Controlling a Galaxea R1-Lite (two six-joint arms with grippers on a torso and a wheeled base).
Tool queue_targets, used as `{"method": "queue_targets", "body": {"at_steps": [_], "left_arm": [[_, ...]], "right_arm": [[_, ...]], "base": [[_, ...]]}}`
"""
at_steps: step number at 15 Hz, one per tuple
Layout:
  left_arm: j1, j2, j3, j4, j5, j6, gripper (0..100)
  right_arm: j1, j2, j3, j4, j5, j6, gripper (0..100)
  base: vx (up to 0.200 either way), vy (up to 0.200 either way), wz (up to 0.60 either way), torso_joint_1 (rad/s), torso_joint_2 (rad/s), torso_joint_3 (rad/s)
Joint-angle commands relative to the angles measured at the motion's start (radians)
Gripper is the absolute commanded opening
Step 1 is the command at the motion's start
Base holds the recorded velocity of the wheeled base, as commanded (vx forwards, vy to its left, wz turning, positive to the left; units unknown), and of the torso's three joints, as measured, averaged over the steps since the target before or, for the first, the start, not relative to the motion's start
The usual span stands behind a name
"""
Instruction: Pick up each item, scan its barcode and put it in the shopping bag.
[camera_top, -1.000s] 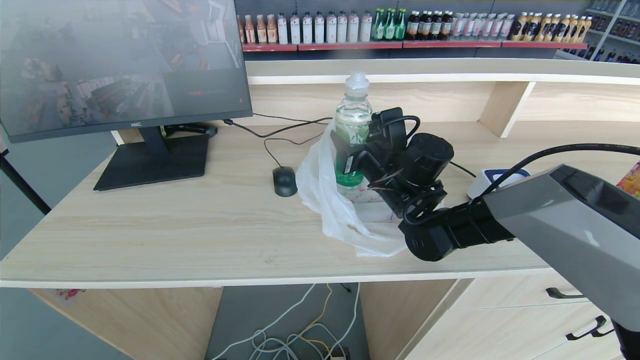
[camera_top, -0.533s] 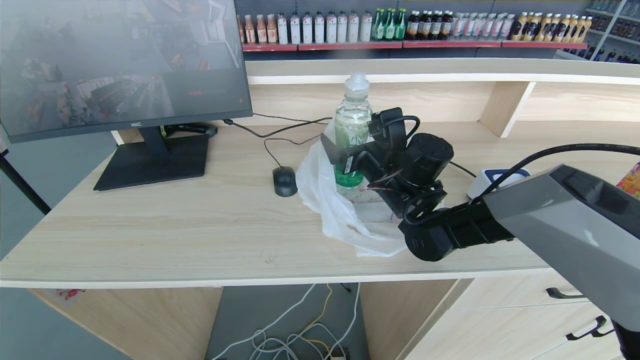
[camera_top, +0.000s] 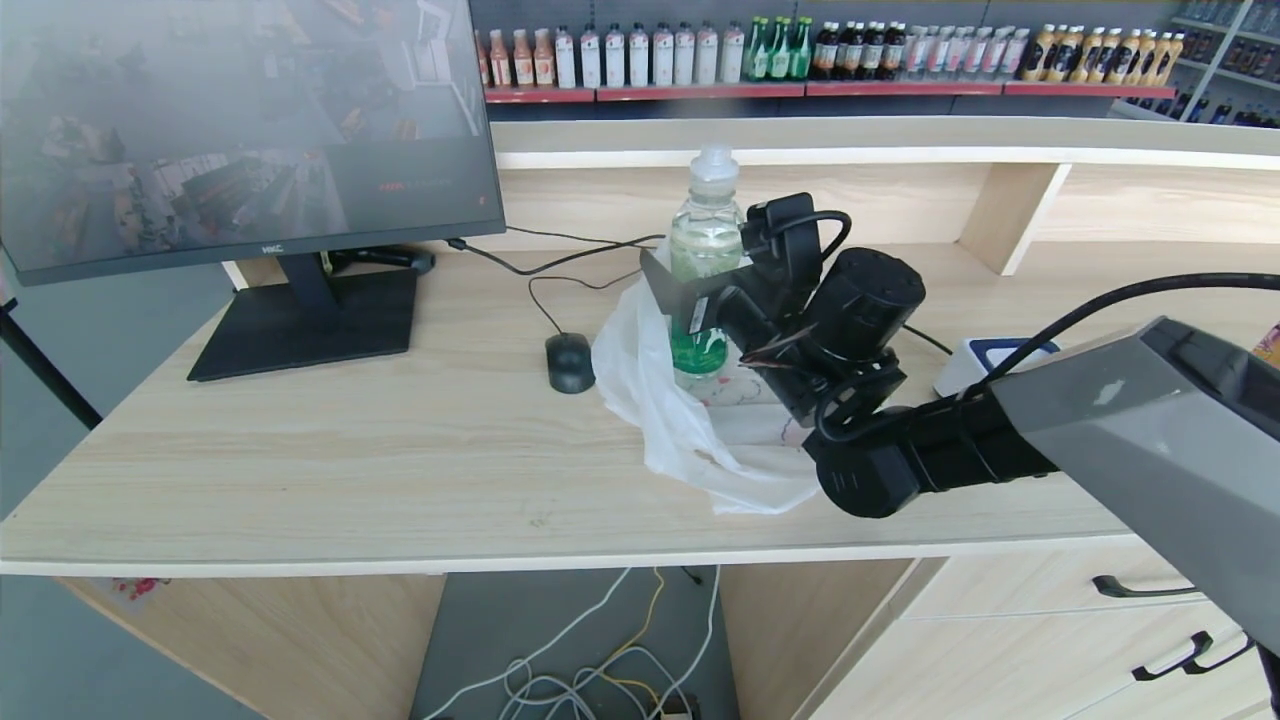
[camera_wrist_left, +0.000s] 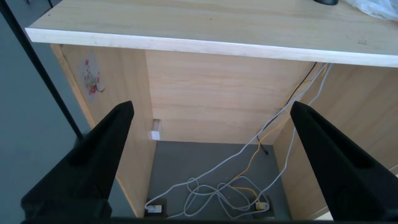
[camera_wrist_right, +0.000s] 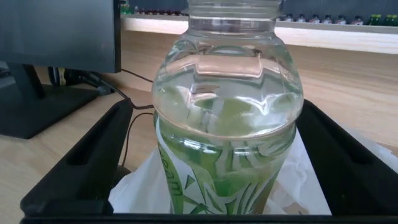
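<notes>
A clear water bottle (camera_top: 706, 235) with a green label and white cap stands upright inside the white plastic shopping bag (camera_top: 680, 430) on the wooden counter. My right gripper (camera_top: 697, 300) is open around the bottle's middle, one finger on each side. In the right wrist view the bottle (camera_wrist_right: 227, 143) sits between the spread black fingers (camera_wrist_right: 93, 162), with a gap on at least one side. My left gripper (camera_wrist_left: 211, 112) is open and holds nothing, held above and in front of the counter's front edge (camera_wrist_left: 186, 43) and facing the space under it.
A monitor (camera_top: 240, 120) stands at the back left, with a black mouse (camera_top: 569, 362) and its cable beside the bag. A white and blue scanner (camera_top: 985, 360) lies to the right behind my arm. A raised ledge (camera_top: 880, 140) borders the back. Loose cables (camera_wrist_left: 217, 186) lie under the counter.
My right gripper's fingers spread away from the bottle, then the hand lifted slightly up and to the right. The bottle stayed standing in the bag.
</notes>
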Motion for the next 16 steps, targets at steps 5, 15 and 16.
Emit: {"method": "queue_targets", "body": {"at_steps": [5, 15, 16], "left_arm": [[0.0, 0.0, 0.0, 0.0, 0.0, 0.0, 100], [0.0, 0.0, 0.0, 0.0, -0.002, 0.002, 100], [0.0, 0.0, 0.0, 0.0, -0.002, 0.002, 100]], "right_arm": [[0.009, -0.201, 0.272, -0.078, -0.005, -0.014, 100], [0.066, -0.454, 0.858, -0.335, -0.009, 0.03, 100], [0.066, -0.466, 0.862, -0.335, -0.008, 0.033, 100]], "base": [[0.0, 0.0, 0.0, 0.0, 0.0, 0.0], [0.0, 0.0, 0.0, 0.0, 0.0, 0.0], [0.0, 0.0, 0.0, 0.0, 0.0, 0.0]]}}
